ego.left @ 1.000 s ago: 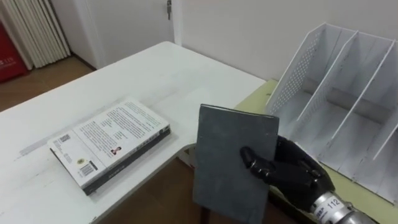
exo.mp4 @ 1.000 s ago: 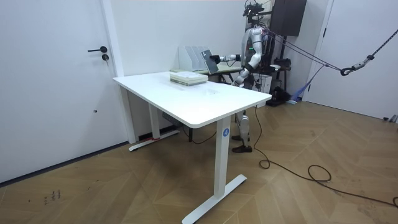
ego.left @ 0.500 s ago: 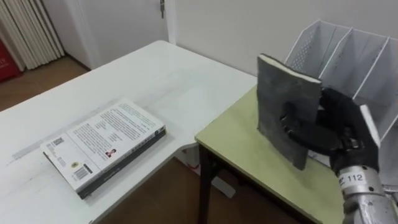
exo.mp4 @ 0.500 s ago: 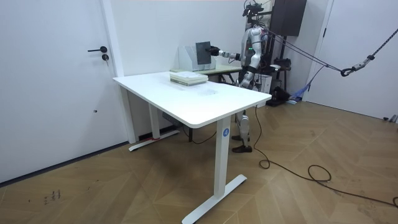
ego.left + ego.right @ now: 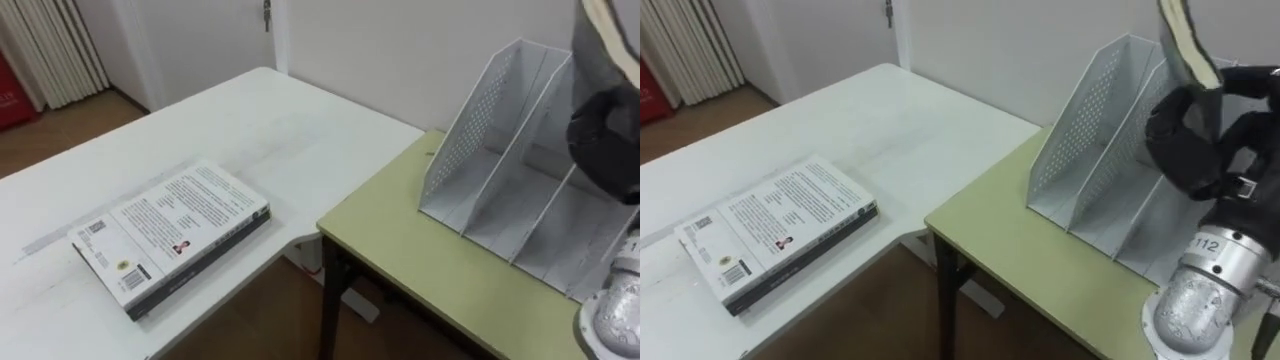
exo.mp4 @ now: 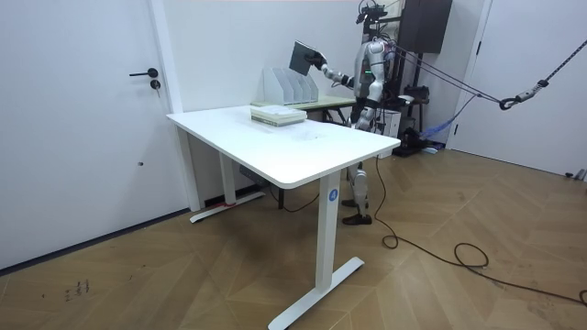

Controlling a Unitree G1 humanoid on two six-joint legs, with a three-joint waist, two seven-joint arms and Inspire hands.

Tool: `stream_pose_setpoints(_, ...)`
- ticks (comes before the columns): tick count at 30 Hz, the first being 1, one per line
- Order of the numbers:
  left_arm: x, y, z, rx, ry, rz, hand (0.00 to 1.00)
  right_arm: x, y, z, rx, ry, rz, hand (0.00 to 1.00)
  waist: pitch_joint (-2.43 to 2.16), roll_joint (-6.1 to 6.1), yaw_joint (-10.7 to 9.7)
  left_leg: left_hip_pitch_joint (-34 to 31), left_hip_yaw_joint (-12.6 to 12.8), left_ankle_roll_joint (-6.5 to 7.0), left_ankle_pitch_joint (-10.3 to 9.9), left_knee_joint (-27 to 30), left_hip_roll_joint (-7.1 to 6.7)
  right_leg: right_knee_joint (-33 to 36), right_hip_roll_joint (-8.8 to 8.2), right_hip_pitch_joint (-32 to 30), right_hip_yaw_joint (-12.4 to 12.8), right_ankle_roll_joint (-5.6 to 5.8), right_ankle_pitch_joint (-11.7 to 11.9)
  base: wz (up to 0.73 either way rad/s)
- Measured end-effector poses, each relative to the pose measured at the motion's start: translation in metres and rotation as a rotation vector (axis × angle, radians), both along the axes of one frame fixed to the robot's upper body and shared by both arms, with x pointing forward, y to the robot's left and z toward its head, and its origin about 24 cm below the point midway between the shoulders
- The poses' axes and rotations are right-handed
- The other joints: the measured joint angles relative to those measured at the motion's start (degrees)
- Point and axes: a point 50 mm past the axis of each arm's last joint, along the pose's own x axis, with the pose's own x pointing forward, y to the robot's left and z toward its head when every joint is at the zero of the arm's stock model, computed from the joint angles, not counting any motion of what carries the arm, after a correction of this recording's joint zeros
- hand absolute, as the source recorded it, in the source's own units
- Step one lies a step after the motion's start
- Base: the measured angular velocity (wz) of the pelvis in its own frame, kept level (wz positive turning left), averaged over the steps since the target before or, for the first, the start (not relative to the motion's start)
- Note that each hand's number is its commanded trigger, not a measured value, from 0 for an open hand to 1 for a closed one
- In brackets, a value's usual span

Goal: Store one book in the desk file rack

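1. My right robot hand [image 5: 1200,140] has its fingers curled round the lower part of the grey book [image 5: 1185,40], pinching it tight. That's the one being stored. It's up in the air at the upper right of the right eye view, touching nothing else.
2. I'd guess it's that high so its bottom edge clears the divider tops of the file rack [image 5: 1080,110]. The rack sits just below on the green desk [image 5: 1010,240], slots open upward.
3. The book is tilted, pale page edge showing, so I reckon it needs lining up with a slot before going down.
4. Another book [image 5: 780,225] lies flat on the white desk [image 5: 890,120] at lower left, well apart and not involved.
5. My left robot hand [image 6: 355,115] hangs low by my side in the room view, too small to tell how it's set.
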Motion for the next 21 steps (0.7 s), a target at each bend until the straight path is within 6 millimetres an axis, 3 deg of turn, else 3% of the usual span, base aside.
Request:
stream_pose_setpoints(8, -0.001, 0.001, 0.0, -0.002, 0.004, 0.007, 0.0, -0.005, -0.016, 0.015, 0.041, -0.149, -0.145, 1.0, 0.19, -0.43, 0.0, -0.2, -0.7, -0.01, 0.0, 0.0, 0.02, 0.0, -0.12, 0.1, -1.9, 0.0, 0.0, 0.05)
stream_pose_setpoints(21, -0.003, 0.003, -0.001, 0.01, 0.02, 0.036, 0.0, -0.008, -0.028, 0.008, 0.065, -0.135, -0.231, 1.0, -0.15, -1.2, -0.1, -0.4, -1.1, -0.12, 0.1, 0.2, -0.1, -0.1, -0.22, 0.1, -2.5, -0.02, -0.1, 0.01)
